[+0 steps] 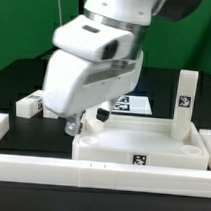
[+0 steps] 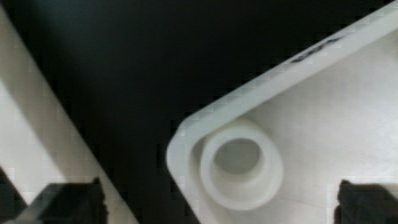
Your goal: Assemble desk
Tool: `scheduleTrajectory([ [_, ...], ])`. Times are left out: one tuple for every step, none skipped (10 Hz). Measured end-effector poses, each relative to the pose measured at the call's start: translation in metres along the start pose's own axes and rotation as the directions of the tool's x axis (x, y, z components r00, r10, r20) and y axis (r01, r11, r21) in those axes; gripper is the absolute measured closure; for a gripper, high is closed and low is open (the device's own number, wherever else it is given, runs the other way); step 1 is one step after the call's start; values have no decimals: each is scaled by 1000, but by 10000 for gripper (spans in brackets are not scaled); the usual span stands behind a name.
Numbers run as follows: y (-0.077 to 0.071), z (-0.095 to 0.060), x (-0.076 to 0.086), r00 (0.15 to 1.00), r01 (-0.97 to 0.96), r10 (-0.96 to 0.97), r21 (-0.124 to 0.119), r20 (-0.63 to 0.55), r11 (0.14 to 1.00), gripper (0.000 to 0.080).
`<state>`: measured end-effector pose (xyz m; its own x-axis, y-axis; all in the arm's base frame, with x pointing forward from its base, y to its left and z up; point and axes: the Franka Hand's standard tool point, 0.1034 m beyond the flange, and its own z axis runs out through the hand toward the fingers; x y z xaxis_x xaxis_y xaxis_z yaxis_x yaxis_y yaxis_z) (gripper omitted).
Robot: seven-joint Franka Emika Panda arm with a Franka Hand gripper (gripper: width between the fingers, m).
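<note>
One black table [image 1: 19,87] is taking up most of the scene, its matte dark top showing bare between the white parts. Behind it, a green backdrop [image 1: 17,29] is closing off the room across the whole back. White border rails [image 1: 100,175] are running along the near edge and up both sides of the working area. The marker board [image 1: 132,99] is lying flat farther back, partly hidden by the arm.

The tabletop [image 1: 141,145] is resting on the table just behind the near rail, rim upward, with a square tag on its front wall. An upright leg [image 1: 186,103] is standing at its far corner on the exterior view's right. Whether it is seated in the tabletop or only beside it, I cannot tell. A second leg [image 1: 28,106] is lying on its side on the black surface, well apart on the exterior view's left.

The gripper [image 1: 86,121] is hanging over the tabletop's corner on the exterior view's left, with its jaws spread wide and nothing between them. In the wrist view, the gripper [image 2: 214,205] is showing its dark fingertips [image 2: 63,200] at the two edges. Between them, the tabletop [image 2: 320,120] is presenting a rounded corner with a round socket [image 2: 237,160] set in it. The table [image 2: 160,50] is showing black beyond the corner.
</note>
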<state>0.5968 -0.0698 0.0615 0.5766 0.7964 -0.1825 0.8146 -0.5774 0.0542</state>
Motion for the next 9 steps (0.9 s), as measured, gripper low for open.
scheduleTrajectory([
  [3,-4,-4,999,-49,49,0,-2,999,151],
  [6,-6,-7,984,-176,176,6,-5,984,151],
  [7,-6,-7,974,-228,228,5,-7,974,151],
  [6,-5,-7,960,-281,281,7,-6,960,151],
  [6,-5,-7,936,-353,353,10,-7,936,151],
  [8,-7,-16,920,-392,392,42,12,919,151],
  [15,-13,-28,909,-418,417,63,23,906,151],
  [20,-19,-42,904,-428,427,68,29,901,151],
  [22,-18,-52,899,-438,437,70,32,896,151],
])
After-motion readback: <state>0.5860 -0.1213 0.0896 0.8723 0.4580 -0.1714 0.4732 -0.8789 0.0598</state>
